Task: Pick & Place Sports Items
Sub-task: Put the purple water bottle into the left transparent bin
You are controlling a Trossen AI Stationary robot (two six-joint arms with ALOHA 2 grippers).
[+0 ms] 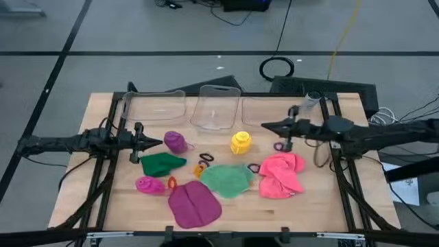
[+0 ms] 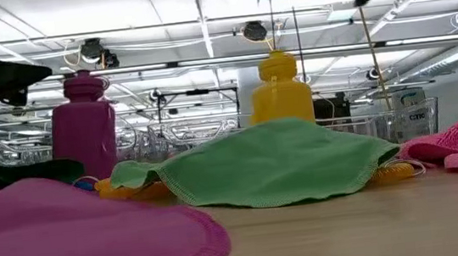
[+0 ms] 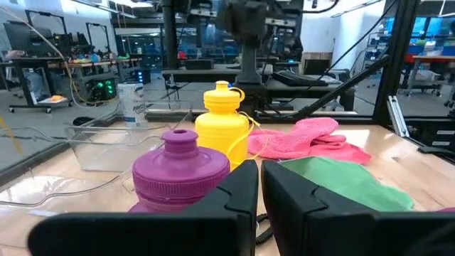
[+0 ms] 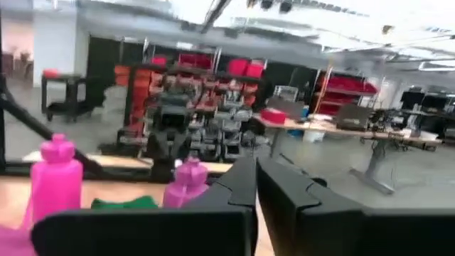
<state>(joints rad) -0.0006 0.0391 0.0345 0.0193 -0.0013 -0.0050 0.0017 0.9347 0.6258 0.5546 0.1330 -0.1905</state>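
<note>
A purple bottle [image 1: 175,142], a yellow bottle [image 1: 241,143] and a magenta bottle [image 1: 149,184] stand or lie mid-table. Around them lie a dark green cloth [image 1: 162,163], a light green cloth [image 1: 226,180], a pink cloth [image 1: 281,174] and a magenta cloth [image 1: 194,204]. Small orange rings [image 1: 204,159] and purple rings [image 1: 279,146] are scattered between them. My left gripper [image 1: 154,143] is shut and level, just left of the purple bottle [image 3: 178,171]. My right gripper [image 1: 267,126] is shut and raised above the table, right of the yellow bottle. Neither holds anything.
Three clear plastic bins [image 1: 218,106] stand in a row along the far edge. A dark frame [image 1: 346,171] borders the table's left and right sides. Bare wood [image 1: 309,213] shows at the near right corner.
</note>
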